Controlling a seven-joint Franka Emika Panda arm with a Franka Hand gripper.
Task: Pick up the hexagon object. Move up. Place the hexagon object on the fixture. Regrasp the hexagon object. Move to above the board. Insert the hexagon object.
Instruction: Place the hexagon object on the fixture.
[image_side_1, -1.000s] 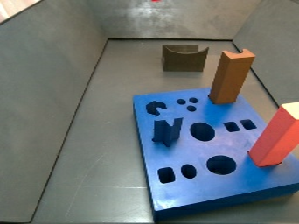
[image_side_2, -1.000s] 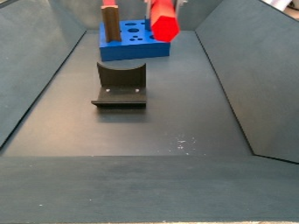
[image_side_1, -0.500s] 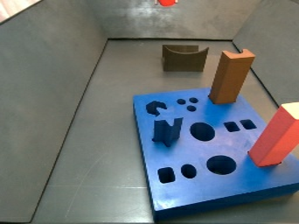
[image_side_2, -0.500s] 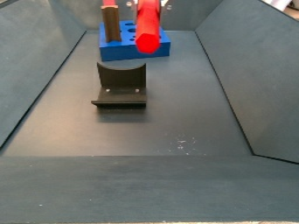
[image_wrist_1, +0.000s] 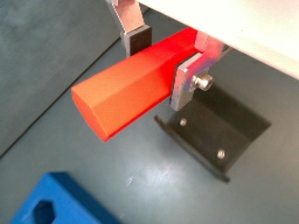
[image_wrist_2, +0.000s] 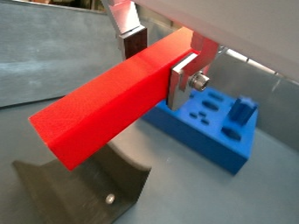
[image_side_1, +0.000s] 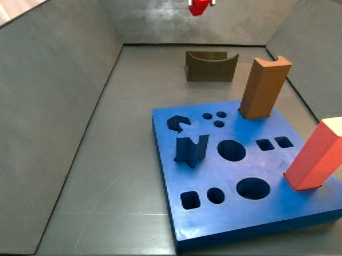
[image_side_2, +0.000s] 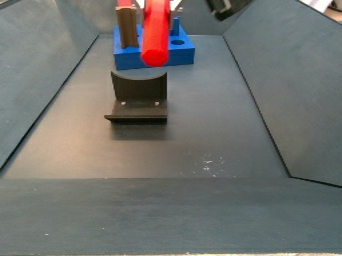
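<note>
The wrist views show the grip: the gripper (image_wrist_1: 163, 54), held above the fixture (image_wrist_1: 218, 133), has its silver fingers (image_wrist_2: 184, 81) pinching the hexagon object (image_wrist_2: 111, 107), a slim bright red bar. In a side view the bar (image_side_2: 156, 32) hangs tilted over the fixture (image_side_2: 138, 97), before the board (image_side_2: 150, 52).

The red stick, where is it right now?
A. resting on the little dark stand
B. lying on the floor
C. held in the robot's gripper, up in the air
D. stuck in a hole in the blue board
C: in a wrist view the gripper clamps the red stick between its fingers, above the fixture.
</note>
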